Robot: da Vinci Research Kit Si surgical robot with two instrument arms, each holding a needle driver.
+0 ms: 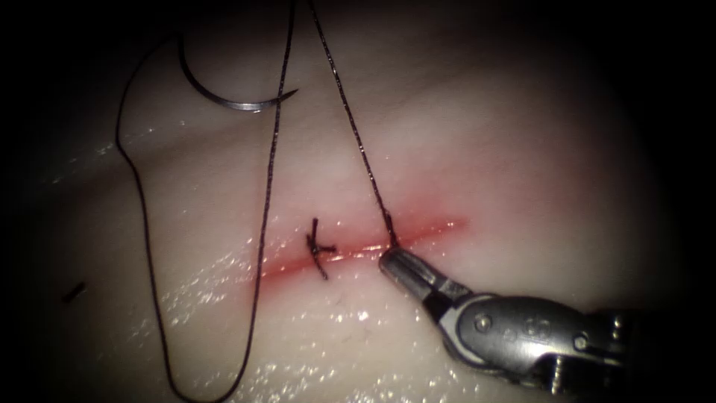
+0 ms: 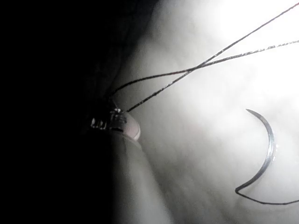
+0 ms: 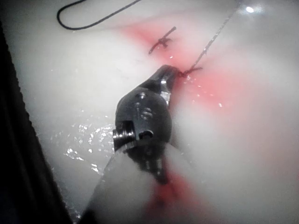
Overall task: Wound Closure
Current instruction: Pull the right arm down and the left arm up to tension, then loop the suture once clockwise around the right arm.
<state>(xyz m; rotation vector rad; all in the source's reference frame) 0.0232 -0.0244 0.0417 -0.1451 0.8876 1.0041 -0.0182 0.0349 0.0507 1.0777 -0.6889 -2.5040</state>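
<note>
The curved needle (image 1: 224, 97) lies free on the tissue (image 1: 507, 142), far left of the cut (image 1: 440, 226), in neither tool and not in the tissue; it also shows in the left wrist view (image 2: 268, 149). Its thread (image 1: 145, 246) runs down in a long loop and back up. My right tool (image 1: 394, 263) sits at the cut with its jaws shut on the short thread end where a taut strand (image 1: 358, 142) enters the tissue; the right wrist view shows the same (image 3: 169, 79). My left tool (image 2: 114, 116) holds two strands (image 2: 196, 69) that rise away from it.
A finished knot (image 1: 319, 248) with short cut ends sits on the cut, left of the right tool. Red fluid (image 1: 298, 265) stains the cut line. A small loose piece of thread (image 1: 73, 292) lies on the tissue at the far left.
</note>
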